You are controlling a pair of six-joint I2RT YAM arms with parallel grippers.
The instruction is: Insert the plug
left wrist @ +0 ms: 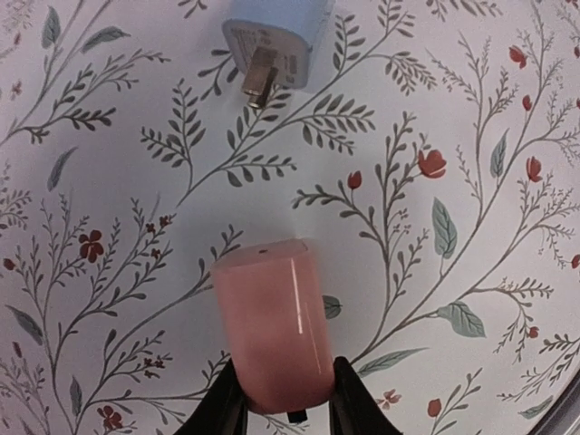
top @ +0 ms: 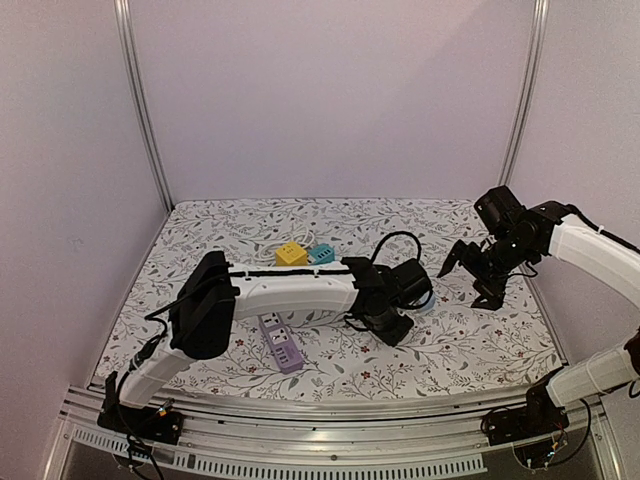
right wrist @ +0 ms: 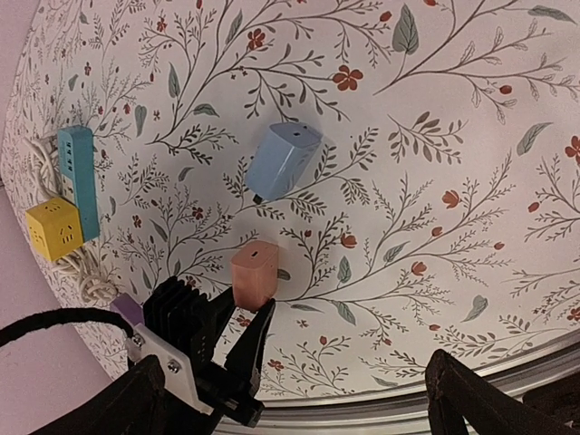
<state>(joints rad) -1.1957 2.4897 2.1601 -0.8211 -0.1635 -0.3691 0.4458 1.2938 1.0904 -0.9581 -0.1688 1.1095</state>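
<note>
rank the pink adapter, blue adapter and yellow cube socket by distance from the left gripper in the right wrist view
1. pink adapter, between the fingers of the left gripper
2. blue adapter, just beyond the pink one
3. yellow cube socket, far left, beside the teal power strip

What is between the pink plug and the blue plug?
Only bare flowery tablecloth; the left wrist view shows the pink plug and the blue plug apart, with nothing between them.

PLACE: you are looking into a robot lab test cell | SIGNS: plain pale walls are boxing in the table | aluminium posts are standing at its far corners | slotted metal rail is running along its near edge
</note>
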